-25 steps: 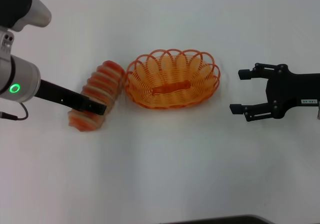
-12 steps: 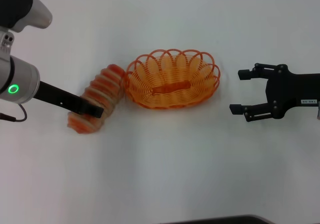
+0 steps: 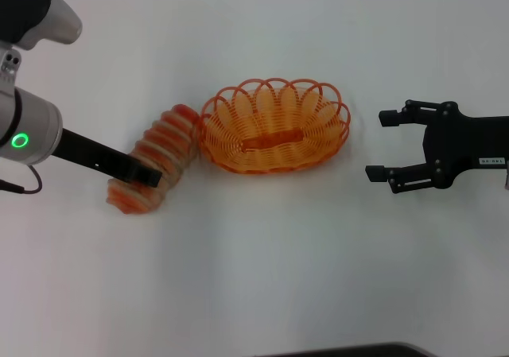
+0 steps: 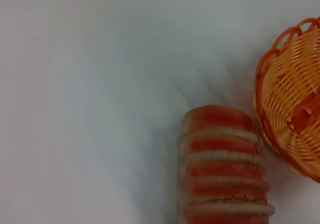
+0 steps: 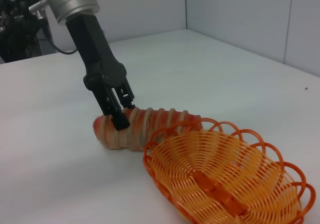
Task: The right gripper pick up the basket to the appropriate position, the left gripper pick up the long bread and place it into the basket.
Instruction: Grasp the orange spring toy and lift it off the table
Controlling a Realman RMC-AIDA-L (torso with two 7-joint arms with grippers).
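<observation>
Head view first: the long bread (image 3: 153, 161) lies slanted on the white worktop (image 3: 262, 261), its far end right up against the left end of the basket (image 3: 274, 126), touching or all but touching the looped rim. The left gripper (image 3: 147, 174) is down on the loaf at the part farthest from the basket, and the right wrist view shows it best: the left gripper (image 5: 121, 115) comes in steeply from above, its two black fingers (image 5: 118, 118) narrow and set astride the loaf, one on each flank, with the long bread (image 5: 142, 128) gripped between the jaws. The loaf's underside sits on or just over the worktop there; which of the two cannot be told. In the left wrist view the ridged, orange-and-cream long bread (image 4: 224, 169) lies in the lower middle of the frame beside the curved wall of the basket (image 4: 292, 119), a thin sliver of worktop between them. The basket stands upright on the worktop with nothing inside it. On the basket's other side, well apart from it, the right gripper (image 3: 385, 145) hangs with its jaws spread wide, both fingertips pointing toward the basket and holding nothing.
</observation>
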